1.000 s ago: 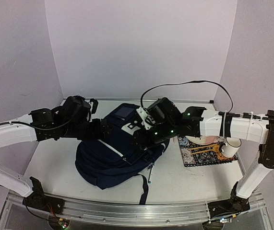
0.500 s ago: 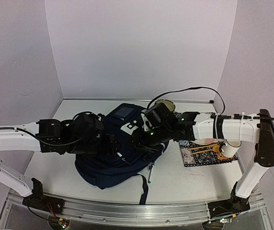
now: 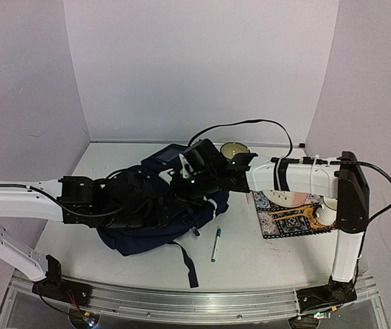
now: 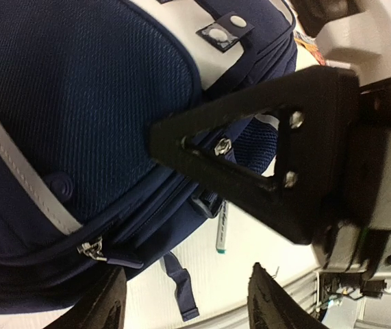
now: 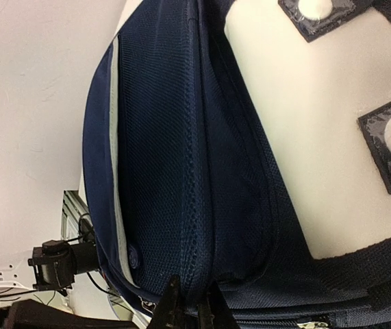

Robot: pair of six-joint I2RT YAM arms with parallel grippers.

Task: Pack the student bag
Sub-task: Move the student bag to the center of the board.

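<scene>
The student bag (image 3: 137, 238), dark navy with a pale stripe, lies left of the table's middle, and both arms meet over it. My right gripper (image 3: 181, 184) is at the bag's upper right. In the right wrist view this gripper (image 5: 194, 305) is shut on a fold of the bag's navy mesh (image 5: 154, 171), beside the light patch (image 5: 318, 137). My left gripper (image 3: 155, 205) hovers over the bag's near right side. Its fingers (image 4: 109, 301) stand open with the table and a loose strap (image 4: 181, 291) between them. The right arm's black gripper body (image 4: 263, 164) fills the right part of that view.
A pen (image 3: 215, 245) with a teal cap lies just right of the bag, with a black strap (image 3: 185, 264) trailing towards the near edge. At the right, a patterned mat (image 3: 284, 223) holds a white mug (image 3: 326, 214), with a bowl (image 3: 235, 149) behind it.
</scene>
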